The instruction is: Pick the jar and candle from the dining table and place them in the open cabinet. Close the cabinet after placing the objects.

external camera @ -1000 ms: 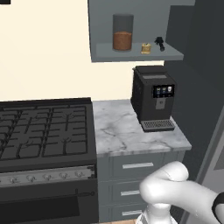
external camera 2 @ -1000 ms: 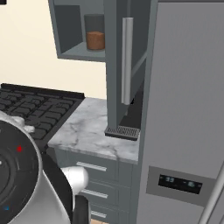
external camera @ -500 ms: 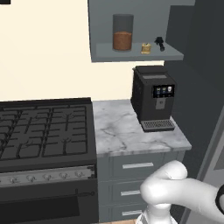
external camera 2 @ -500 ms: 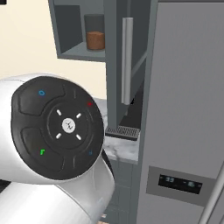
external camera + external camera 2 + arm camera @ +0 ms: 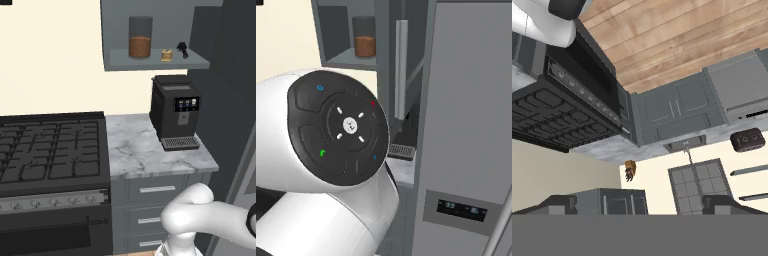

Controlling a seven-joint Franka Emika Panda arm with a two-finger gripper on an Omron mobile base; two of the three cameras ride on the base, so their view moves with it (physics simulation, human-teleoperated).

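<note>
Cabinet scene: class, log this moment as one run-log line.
jar: in cabinet | candle: beside jar | cabinet door: open | gripper: open, empty

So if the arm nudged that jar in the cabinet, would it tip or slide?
The jar looks like a smooth, stiff glass cylinder, so it is probably slippery and breakable. Its brown filling sits in the lower half, so the weight is likely low and it would sooner slide than tip. It stands upright on the cabinet shelf beside the candle, which a push might knock.
</note>
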